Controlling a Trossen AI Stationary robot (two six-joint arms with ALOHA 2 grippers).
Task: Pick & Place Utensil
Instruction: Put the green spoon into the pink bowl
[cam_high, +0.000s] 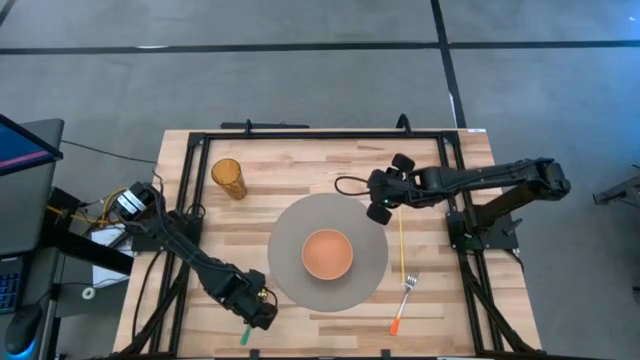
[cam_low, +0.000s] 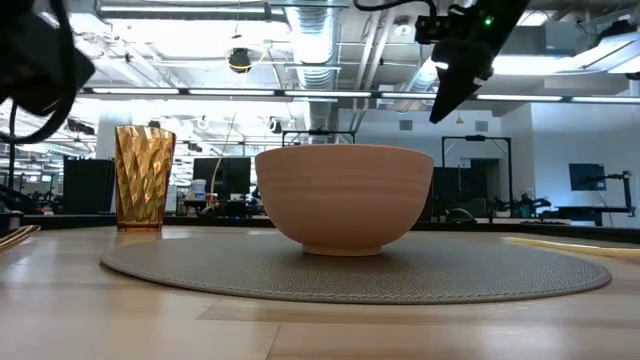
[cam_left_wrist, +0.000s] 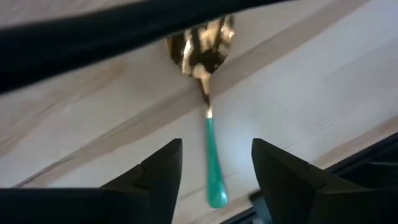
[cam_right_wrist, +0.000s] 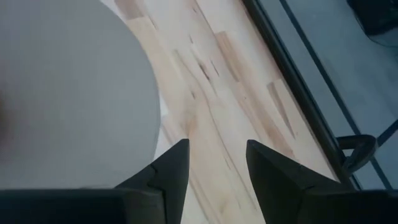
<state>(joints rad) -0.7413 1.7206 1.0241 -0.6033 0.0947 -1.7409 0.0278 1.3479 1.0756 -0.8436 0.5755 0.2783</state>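
Note:
A spoon with a gold bowl and a green handle (cam_left_wrist: 211, 163) lies flat on the wood near the table's near edge; in the high view only the spoon's handle end (cam_high: 245, 335) and a bit of its bowl show. My left gripper (cam_left_wrist: 214, 149) hangs open over it (cam_high: 262, 312), one finger on either side of the handle, and touches nothing. My right gripper (cam_right_wrist: 216, 149) is open and raised over the right far edge of the grey placemat (cam_high: 375, 232), holding nothing (cam_low: 450, 100). An orange bowl (cam_high: 327, 253) stands in the middle of the placemat.
An orange-handled fork (cam_high: 403, 300) and a thin yellow stick (cam_high: 401, 245) lie right of the placemat. An amber tumbler (cam_high: 228, 178) stands at the far left. A black frame (cam_high: 320, 135) borders the table, and its near rail (cam_left_wrist: 367, 162) runs close to the spoon.

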